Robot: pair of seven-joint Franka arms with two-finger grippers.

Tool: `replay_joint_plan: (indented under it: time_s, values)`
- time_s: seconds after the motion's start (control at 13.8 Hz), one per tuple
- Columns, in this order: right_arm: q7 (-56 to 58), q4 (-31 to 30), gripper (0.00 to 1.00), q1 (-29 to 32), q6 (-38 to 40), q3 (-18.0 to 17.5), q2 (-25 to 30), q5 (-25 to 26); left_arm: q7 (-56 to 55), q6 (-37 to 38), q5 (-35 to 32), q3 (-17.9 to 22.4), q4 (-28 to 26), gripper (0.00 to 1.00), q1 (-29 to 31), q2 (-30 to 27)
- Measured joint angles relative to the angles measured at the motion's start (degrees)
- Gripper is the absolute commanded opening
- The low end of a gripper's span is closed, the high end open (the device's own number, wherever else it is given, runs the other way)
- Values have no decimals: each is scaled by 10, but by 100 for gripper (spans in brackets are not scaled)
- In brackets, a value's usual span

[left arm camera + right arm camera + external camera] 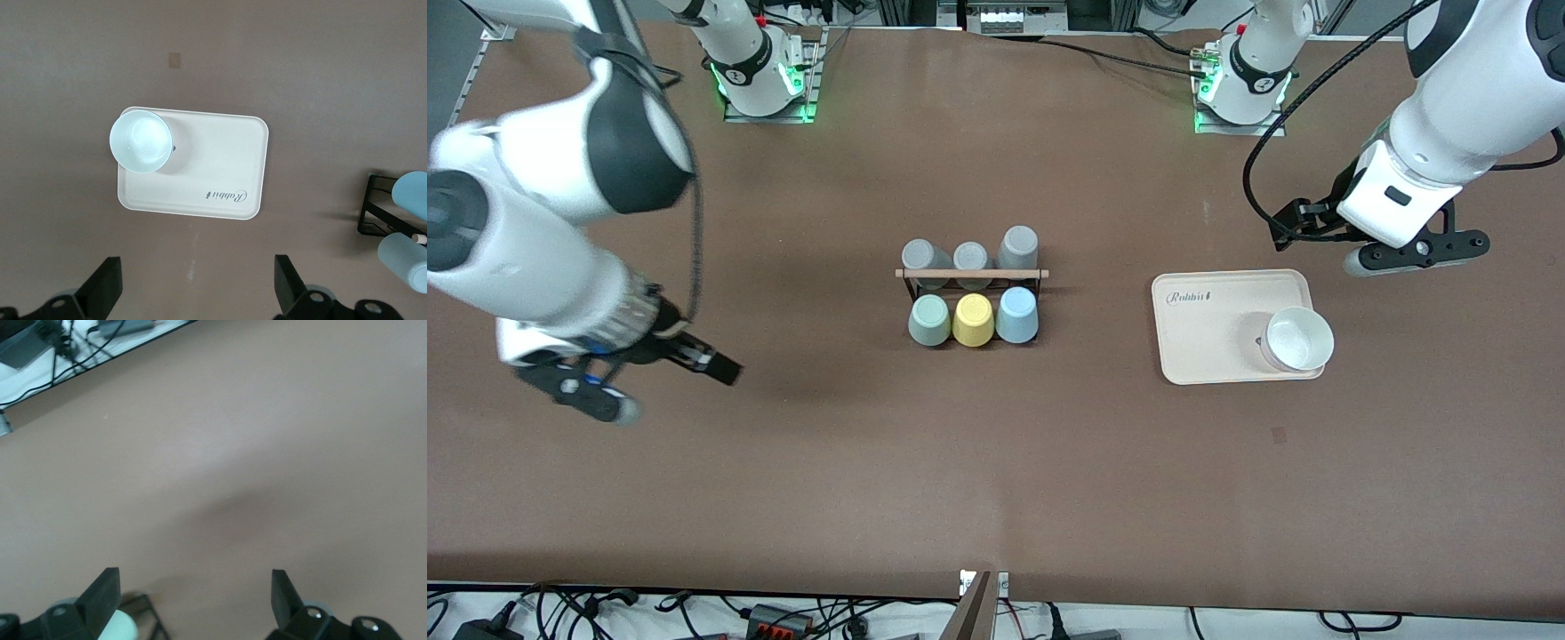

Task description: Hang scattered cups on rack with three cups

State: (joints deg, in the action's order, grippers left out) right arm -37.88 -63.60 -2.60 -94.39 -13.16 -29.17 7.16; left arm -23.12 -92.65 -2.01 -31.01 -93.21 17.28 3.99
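- Brown table (pixel 996 480) fills the front view, and at its middle the rack (pixel 971 274) carries six upturned cups: three grey cups (pixel 970 256) in the row farther from the camera, then mint cup (pixel 929 320), yellow cup (pixel 973 320) and blue cup (pixel 1017 315) in the nearer row. All three task cups look seated already, so I judge the job about finished.
- Same view: the right tool (pixel 618 391) hangs over bare table toward the right arm's end; the left tool (pixel 1414 253) hangs just off the cream tray (pixel 1209 338), which holds a white bowl (pixel 1298 339). Neither carries anything.
- Risk, as I see it: any swing of an arm back across the middle could clip the wooden dowel (pixel 971 273) and tip the light rack, shedding cups.
- Left wrist view: the left tool's (pixel 198 287) fingers (pixel 103 287) are spread wide and empty above the tray (pixel 220 167) and bowl (pixel 140 141). It catches the rack's end with two pale blue-looking cups (pixel 408 260) at the frame edge. That side-on glimpse is missing from the front view.
- Right wrist view: the right tool (pixel 193 600) is likewise spread and empty over plain table, with a sliver of the mint cup (pixel 120 628) and black wire by one finger. Only here do the cables off the table's edge (pixel 60 347) show from this side.
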Motion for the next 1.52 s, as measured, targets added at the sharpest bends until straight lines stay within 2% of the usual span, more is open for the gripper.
replay_joint_plan:
  time_s: [0.22, 0.36, 0.51, 0.8, 0.94, 1.16, 1.37, 1.52]
  values:
    - [58, -19, 100, 46, 38, -1, 45, 0, 0, 4, 0, 0, 0, 100, 1, 0]
    - [89, -64, 100, 65, 37, -2, 83, 0, 0, 5, 0, 0, 0, 100, 1, 0]
    - [116, -129, 100, 83, 16, -2, 132, -7, 0, 5, 0, 0, 0, 100, 1, 0]
    - [142, -322, 100, 109, -94, -3, 256, -34, 0, 6, 0, 0, 0, 100, 1, 0]
    - [148, -364, 100, 109, -109, -5, 285, -34, 0, 6, 0, 0, 0, 100, 1, 0]
    - [165, -353, 100, 111, -106, -5, 287, -34, 0, 6, 0, 1, 0, 100, 2, 0]
    - [177, -305, 100, 115, -69, -5, 276, -34, 0, 6, 0, 1, 0, 100, 2, 0]
    - [230, -274, 100, 115, -46, -3, 260, -34, 0, 6, 0, 0, 0, 100, 2, -4]
